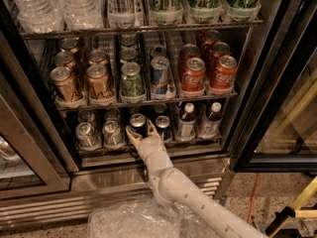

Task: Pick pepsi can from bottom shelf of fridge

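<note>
The fridge stands open in front of me. On the bottom shelf two dark blue pepsi cans stand side by side: one in the middle lane and one just to its right. My gripper reaches in from the lower right at the shelf's front rail. It is open, with one cream fingertip on each side of the middle pepsi can, whose lower part is hidden behind the gripper. The can stands upright on the rack.
Two silver cans stand left of the pepsi cans and two dark bottles to the right. The rack above holds gold, green, blue and red Coca-Cola cans. Black door frames flank the opening. Crumpled clear plastic lies on the floor.
</note>
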Controlling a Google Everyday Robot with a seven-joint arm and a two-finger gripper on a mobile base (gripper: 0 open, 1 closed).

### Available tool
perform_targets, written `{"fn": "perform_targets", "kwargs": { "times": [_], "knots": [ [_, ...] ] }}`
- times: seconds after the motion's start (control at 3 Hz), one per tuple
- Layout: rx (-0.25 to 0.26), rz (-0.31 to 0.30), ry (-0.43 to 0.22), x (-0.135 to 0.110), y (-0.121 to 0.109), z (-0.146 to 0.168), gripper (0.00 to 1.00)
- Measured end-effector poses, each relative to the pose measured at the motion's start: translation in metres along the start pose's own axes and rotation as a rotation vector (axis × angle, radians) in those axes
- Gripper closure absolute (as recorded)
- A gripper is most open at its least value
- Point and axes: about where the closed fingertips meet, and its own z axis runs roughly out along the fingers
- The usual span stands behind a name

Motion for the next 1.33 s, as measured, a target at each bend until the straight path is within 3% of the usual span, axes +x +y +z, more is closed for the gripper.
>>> {"fn": "perform_targets", "kwargs": {
  "times": [0.67,1.33],
  "knots": [
    [-0.01,-0.06,-0.086,-0.041,0.001,-0.033,1.0],
    [0.023,-0.097,-0.071,-0.053,-0.004,-0.081,1.0]
  ]
}}
